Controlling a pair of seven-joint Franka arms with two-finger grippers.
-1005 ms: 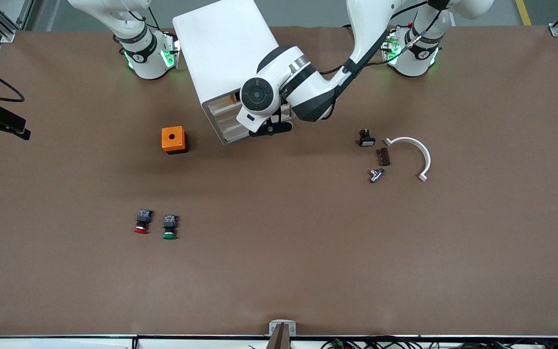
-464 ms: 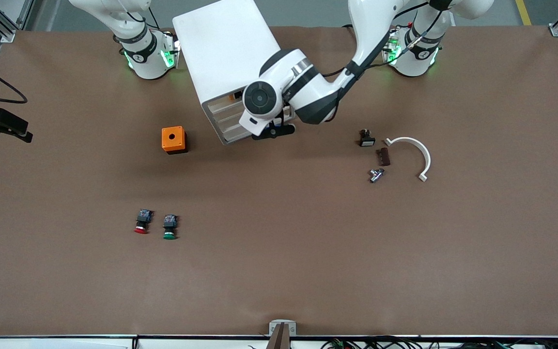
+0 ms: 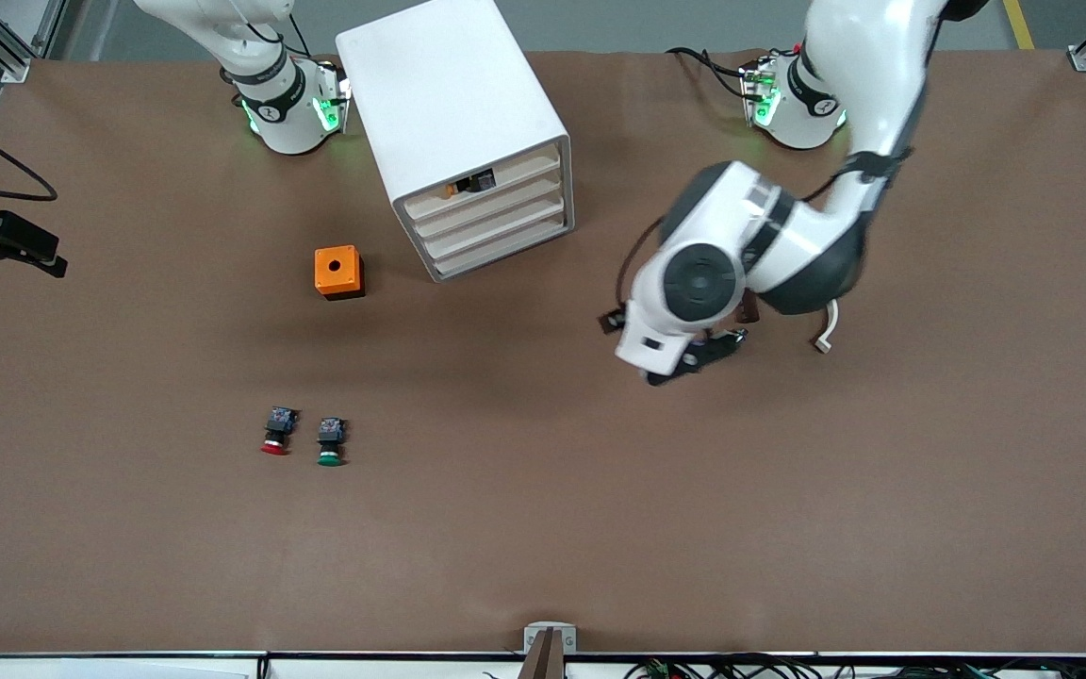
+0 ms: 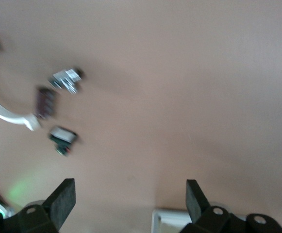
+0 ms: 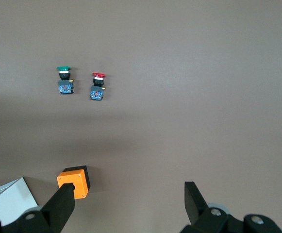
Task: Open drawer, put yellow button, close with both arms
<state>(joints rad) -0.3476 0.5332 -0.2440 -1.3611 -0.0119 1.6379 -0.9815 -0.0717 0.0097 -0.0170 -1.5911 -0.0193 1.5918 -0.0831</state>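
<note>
The yellow button (image 3: 455, 190) lies inside the drawer (image 3: 510, 173), its orange cap and dark body showing in the gap above the top beige front of the white cabinet (image 3: 439, 94). That front looks almost level with the three below it, so opening and loading seem done; whether it is fully pushed home I cannot tell, and a last push by both arms may be left

The left end effector (image 4: 129, 187) hangs released and empty over the surface (image 3: 543, 528), toward the left arm's end, above a scatter of small parts and a white curved piece (image 3: 824, 332). The right end effector (image 5: 128, 194) waits high up, also spread and empty, looking down on the orange box (image 5: 74, 182), the red button (image 5: 97, 85) and the green button (image 5: 64, 80)

The surface is a brown mat; grey floor and aluminium posts edge it, with cables at the near edge
</note>
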